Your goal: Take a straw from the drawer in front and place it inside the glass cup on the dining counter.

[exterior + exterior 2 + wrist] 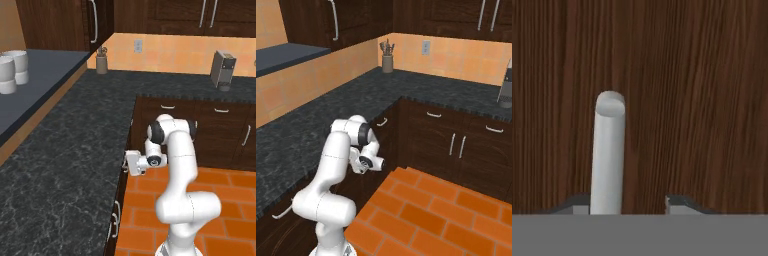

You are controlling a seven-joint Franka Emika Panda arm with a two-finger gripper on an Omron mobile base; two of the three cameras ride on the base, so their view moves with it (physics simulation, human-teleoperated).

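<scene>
Reaching low and sideways with the white arm (180, 165), pressing the gripper (126, 163) up against the cabinet face just under the edge of the black speckled desk (65, 165). Looking straight at the dark-brown wooden front of the drawer (702, 100) in the hand view, very close, grain running up and down. Straddling the drawer's silver bar handle (609, 150) with the 2 dark finger tips (679, 204): jaws standing apart, the handle lying between them, right beside the left tip and leaving a clear gap of wood before the right tip, so not clamping it. Hiding the gripper behind the elbow and forearm (363, 150) in the right base view, the hand pointing into the dark cabinet fronts below the desk edge. Showing 2 grey-white mugs (12, 70) standing together on a raised dark-grey ledge (45, 85) at the far left, a utensil holder (387, 60) in the back corner of the desk, a grey appliance (222, 70) further right along the back wall, and orange floor tiles (431, 215) under the base.
</scene>
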